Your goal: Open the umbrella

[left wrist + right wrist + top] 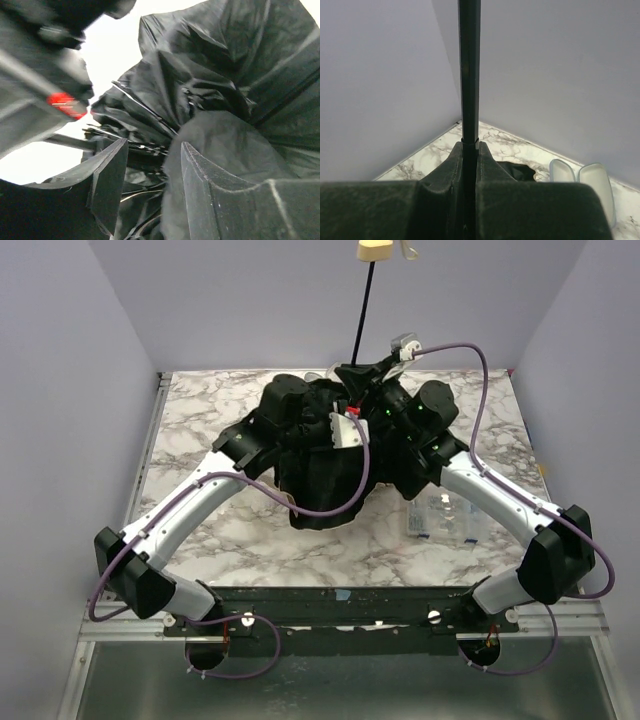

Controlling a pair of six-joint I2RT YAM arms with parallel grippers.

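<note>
Above the worktop's (220, 410) middle, the umbrella (320, 470) is held up, its canopy (210, 65) seemingly limp and light, the right hand (469, 150) clamped on the thin, likely stiff, slippery shaft (469, 65), the left hand (150, 165) half-apart among folds, grip unclear.

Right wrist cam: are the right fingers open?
No, the right fingers are clamped shut on the umbrella shaft, with no gap showing on either side of it.
</note>
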